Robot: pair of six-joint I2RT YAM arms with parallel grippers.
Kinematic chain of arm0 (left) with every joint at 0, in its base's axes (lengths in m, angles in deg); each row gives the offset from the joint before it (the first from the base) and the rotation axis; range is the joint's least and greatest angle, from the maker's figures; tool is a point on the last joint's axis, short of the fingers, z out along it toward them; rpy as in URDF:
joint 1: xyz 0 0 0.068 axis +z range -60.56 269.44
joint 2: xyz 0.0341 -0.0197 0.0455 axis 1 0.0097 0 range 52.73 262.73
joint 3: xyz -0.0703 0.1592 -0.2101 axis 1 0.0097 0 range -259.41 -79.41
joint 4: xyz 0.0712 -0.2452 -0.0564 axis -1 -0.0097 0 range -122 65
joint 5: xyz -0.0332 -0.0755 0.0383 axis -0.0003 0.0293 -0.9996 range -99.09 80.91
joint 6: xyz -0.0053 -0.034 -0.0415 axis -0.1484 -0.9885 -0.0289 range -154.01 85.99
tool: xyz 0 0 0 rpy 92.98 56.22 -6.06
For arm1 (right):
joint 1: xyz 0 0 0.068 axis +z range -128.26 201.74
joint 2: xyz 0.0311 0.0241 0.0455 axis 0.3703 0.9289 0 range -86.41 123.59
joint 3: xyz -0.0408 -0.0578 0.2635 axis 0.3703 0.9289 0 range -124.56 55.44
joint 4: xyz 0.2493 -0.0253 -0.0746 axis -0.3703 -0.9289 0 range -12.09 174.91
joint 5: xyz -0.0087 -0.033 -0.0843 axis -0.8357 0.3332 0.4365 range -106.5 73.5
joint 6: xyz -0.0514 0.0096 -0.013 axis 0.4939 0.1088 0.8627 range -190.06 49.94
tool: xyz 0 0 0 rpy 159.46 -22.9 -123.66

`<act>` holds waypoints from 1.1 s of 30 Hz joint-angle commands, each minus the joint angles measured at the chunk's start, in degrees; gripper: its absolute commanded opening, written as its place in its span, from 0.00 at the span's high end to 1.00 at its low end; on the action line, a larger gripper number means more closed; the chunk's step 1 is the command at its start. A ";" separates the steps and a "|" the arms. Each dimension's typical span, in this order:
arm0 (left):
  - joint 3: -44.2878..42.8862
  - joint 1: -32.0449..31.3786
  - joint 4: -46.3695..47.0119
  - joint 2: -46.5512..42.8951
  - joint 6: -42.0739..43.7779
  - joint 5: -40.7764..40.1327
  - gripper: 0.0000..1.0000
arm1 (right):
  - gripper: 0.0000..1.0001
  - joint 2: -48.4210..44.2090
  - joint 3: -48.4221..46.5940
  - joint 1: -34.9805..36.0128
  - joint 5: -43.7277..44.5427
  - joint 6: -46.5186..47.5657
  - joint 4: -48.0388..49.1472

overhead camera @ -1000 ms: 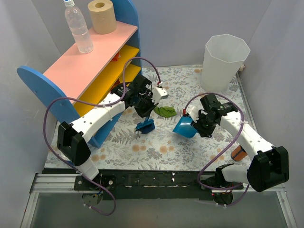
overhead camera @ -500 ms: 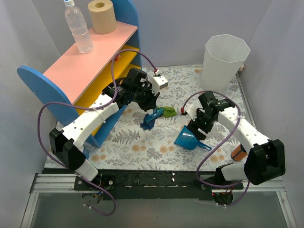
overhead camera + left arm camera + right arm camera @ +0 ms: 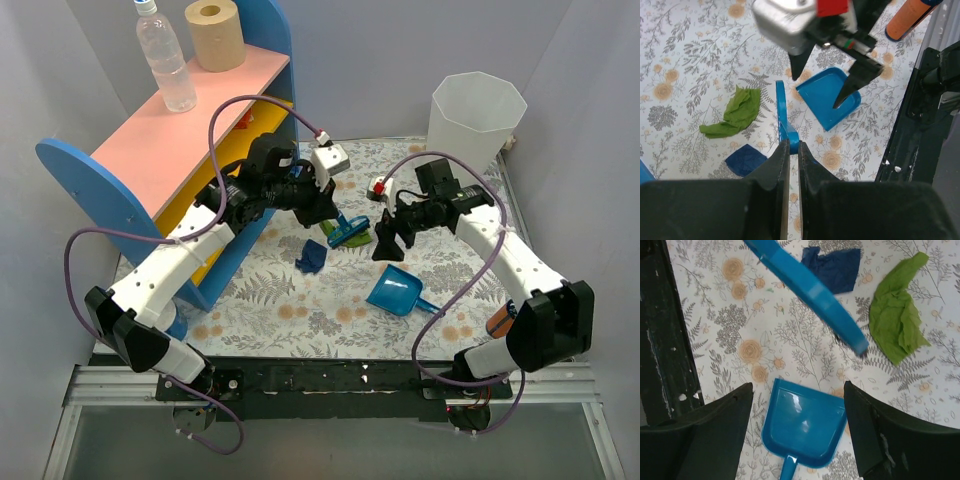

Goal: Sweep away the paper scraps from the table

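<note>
My left gripper (image 3: 330,218) is shut on the handle of the small blue hand brush (image 3: 350,232), which hangs well above the table (image 3: 300,320). In the left wrist view the jaws (image 3: 790,142) pinch the brush handle (image 3: 784,117). A green paper scrap (image 3: 735,112) lies just beside the brush head, and a navy scrap (image 3: 311,258) lies to its left. The blue dustpan (image 3: 395,292) lies flat on the cloth, held by nothing. Above it and apart from it, my right gripper (image 3: 392,240) stands open, and the pan (image 3: 802,425) shows between its fingers (image 3: 725,415).
A tall white bin (image 3: 472,118) stands at the back right. The pink-and-yellow shelf (image 3: 190,140) with a bottle and a paper roll fills the left side. An orange cylinder (image 3: 500,320) lies near the front right edge.
My right gripper opened and let go of the dustpan, which now lies on the table, then rose toward the back. My left arm carried the brush right and back, past the navy scrap.
</note>
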 commanded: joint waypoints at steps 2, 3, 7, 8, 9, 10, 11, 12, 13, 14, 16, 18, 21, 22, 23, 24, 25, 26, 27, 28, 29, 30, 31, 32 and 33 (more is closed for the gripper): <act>-1.18 0.90 3.32 -2.31 -1.86 4.45 1.00 | 0.21 4.82 -5.02 0.04 -9.15 -4.31 6.20; -1.54 1.07 3.14 -2.22 -2.04 5.33 1.00 | 0.22 6.05 -6.59 0.04 -10.20 -4.49 6.20; -0.93 2.13 3.58 -2.22 -2.91 6.74 1.00 | 0.27 8.52 -10.11 0.04 -14.42 -4.58 5.15; -0.92 2.22 3.76 -2.31 -3.09 6.91 1.00 | 0.32 8.87 -10.56 0.04 -15.65 -5.36 4.72; -0.84 2.39 4.02 -2.39 -3.27 6.92 1.00 | 0.39 9.74 -10.91 0.04 -17.92 -5.81 4.36; -0.66 2.65 4.28 -2.40 -3.44 7.00 1.00 | 0.48 9.93 -11.18 -0.05 -18.73 -6.07 3.84; -0.66 2.74 4.63 -2.48 -3.70 7.00 1.00 | 0.77 10.10 -10.92 0.04 -19.17 -6.51 3.66; -0.75 2.75 4.72 -2.57 -3.71 7.09 1.00 | 0.98 9.84 -10.31 0.04 -19.09 -6.77 2.96; -0.66 2.83 4.73 -2.48 -3.53 7.09 1.00 | 0.99 9.06 -9.25 -0.05 -18.92 -6.60 2.95; -0.66 2.92 4.73 -2.48 -3.44 7.27 1.00 | 0.99 8.35 -6.72 -0.05 -18.74 -5.99 2.60; -0.57 3.18 4.81 -2.31 -3.44 7.79 1.00 | 0.99 6.16 -4.42 -0.05 -18.04 -4.67 1.99; -0.83 3.18 4.55 -2.31 -3.53 8.23 1.00 | 0.99 3.79 -1.69 -0.14 -15.42 -4.14 2.25; -1.98 3.71 3.67 -1.96 -3.27 9.20 1.00 | 0.63 1.41 -1.07 -1.10 -10.59 -3.35 2.86; -2.07 3.80 3.41 -1.87 -3.01 9.38 1.00 | 0.45 1.23 -1.42 -1.89 -9.17 -4.92 3.47; -2.24 3.71 3.15 -1.78 -2.92 9.73 1.00 | 0.03 1.23 -1.68 -2.33 -8.03 -5.80 3.83; -2.15 3.80 3.06 -1.78 -2.83 10.08 1.00 | 0.03 1.31 -2.38 -3.21 -8.71 -6.07 3.74; -2.07 3.71 3.06 -1.69 -2.83 10.25 1.00 | 0.03 1.66 -2.82 -4.00 -9.50 -6.25 3.74; -2.15 3.80 3.06 -1.52 -3.00 10.43 1.00 | 0.03 2.27 -3.52 -4.09 -10.47 -4.60 2.18; -2.15 3.89 3.14 -1.52 -3.09 10.78 1.00 | 0.03 3.32 -4.84 -4.09 -12.39 -3.54 1.55; -2.15 3.80 3.14 -1.34 -3.01 10.87 1.00 | 0.02 3.77 -5.20 -4.09 -13.45 -2.74 1.29; -2.24 3.97 3.23 -1.34 -3.18 11.13 1.00 | 0.02 3.95 -5.38 -4.09 -14.25 -2.21 2.15; -2.33 4.06 3.23 -1.17 -3.09 11.66 1.00 | 0.02 4.56 -5.55 -4.01 -16.08 -1.77 2.34; -2.59 4.06 3.23 -0.99 -3.18 12.01 1.00 | 0.02 5.26 -6.42 -4.09 -17.15 -1.42 2.51; -2.68 4.06 3.23 -0.82 -3.18 12.19 1.00 | 0.02 6.05 -7.04 -3.92 -18.11 -1.07 2.34; -2.77 4.06 3.32 -0.73 -3.18 12.45 1.00 | 0.02 7.97 -8.00 -3.74 -19.86 -0.98 2.08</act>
